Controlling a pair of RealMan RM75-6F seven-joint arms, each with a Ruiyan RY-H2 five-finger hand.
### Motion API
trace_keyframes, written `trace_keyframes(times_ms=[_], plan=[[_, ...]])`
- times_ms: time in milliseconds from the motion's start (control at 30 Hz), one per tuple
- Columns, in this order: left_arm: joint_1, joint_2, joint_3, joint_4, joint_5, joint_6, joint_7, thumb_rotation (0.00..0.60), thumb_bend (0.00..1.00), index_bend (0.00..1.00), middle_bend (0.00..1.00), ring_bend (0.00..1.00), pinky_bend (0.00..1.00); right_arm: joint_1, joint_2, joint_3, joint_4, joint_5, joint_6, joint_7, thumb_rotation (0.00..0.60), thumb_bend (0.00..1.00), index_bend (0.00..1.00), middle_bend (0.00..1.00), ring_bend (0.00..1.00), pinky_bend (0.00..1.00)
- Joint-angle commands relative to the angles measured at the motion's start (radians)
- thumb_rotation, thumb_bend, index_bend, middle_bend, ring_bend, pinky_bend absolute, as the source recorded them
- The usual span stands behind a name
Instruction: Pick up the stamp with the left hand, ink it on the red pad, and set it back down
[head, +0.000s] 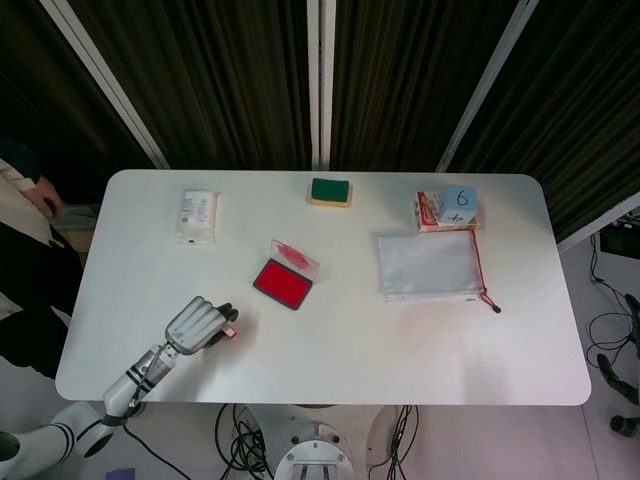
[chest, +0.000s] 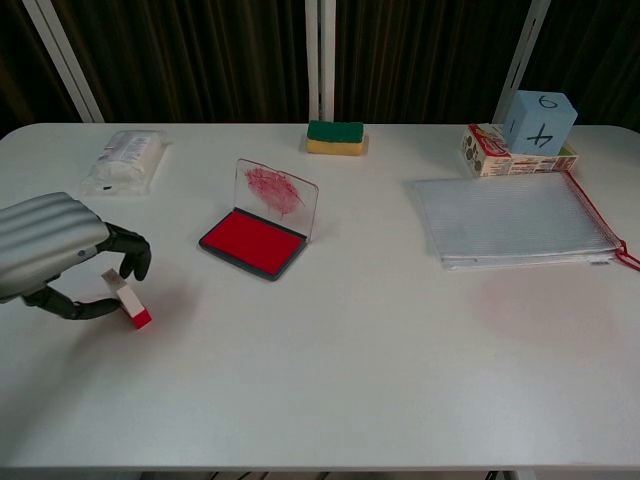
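Note:
The stamp (chest: 128, 300) is a small white block with a red base, leaning on the table near the front left; in the head view the stamp (head: 231, 331) peeks out beside the fingers. My left hand (chest: 50, 245) (head: 195, 325) curls over it, thumb against its left side and the fingertips just above its top, not yet pinching it. The red ink pad (chest: 252, 243) (head: 281, 284) lies open to the right and farther back, its clear, red-smeared lid (chest: 276, 190) standing upright. My right hand is not in either view.
A packet of wipes (chest: 127, 158) lies at the back left and a green-and-yellow sponge (chest: 335, 137) at the back centre. On the right, a mesh zip pouch (chest: 515, 220) lies in front of a blue numbered cube (chest: 540, 120) on a small box (chest: 485, 150).

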Motion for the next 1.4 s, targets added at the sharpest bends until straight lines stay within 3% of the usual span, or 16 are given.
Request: trace_keyframes(times_ms=[33, 533, 933, 1133, 1400], plan=[[-0.004, -0.008, 0.008, 0.014, 0.007, 0.011, -0.015, 0.6, 0.27, 0.47, 0.51, 0.94, 1.0, 0.0, 0.0, 0.0, -0.002, 0.001, -0.001, -0.003, 0.6, 0.19, 0.0, 0.0, 0.0, 0.0], [-0.016, -0.026, 0.02, 0.044, -0.008, -0.001, -0.028, 0.6, 0.31, 0.5, 0.53, 0.94, 1.0, 0.003, 0.003, -0.002, -0.01, 0.005, -0.012, -0.015, 0.6, 0.19, 0.0, 0.0, 0.0, 0.0], [-0.019, -0.024, 0.024, 0.039, -0.022, 0.003, -0.055, 0.6, 0.34, 0.59, 0.59, 0.94, 1.0, 0.005, 0.003, -0.002, -0.01, 0.009, -0.019, -0.016, 0.6, 0.19, 0.0, 0.0, 0.0, 0.0], [-0.033, 0.016, 0.01, -0.033, -0.046, -0.007, -0.125, 0.6, 0.37, 0.62, 0.62, 0.94, 1.0, 0.004, 0.007, 0.0, -0.015, 0.006, -0.012, -0.017, 0.6, 0.19, 0.0, 0.0, 0.0, 0.0], [-0.081, 0.124, -0.052, -0.22, -0.122, -0.073, -0.217, 0.6, 0.4, 0.64, 0.64, 0.95, 1.0, 0.006, 0.007, 0.0, -0.018, 0.004, -0.013, -0.016, 0.6, 0.19, 0.0, 0.0, 0.0, 0.0]])
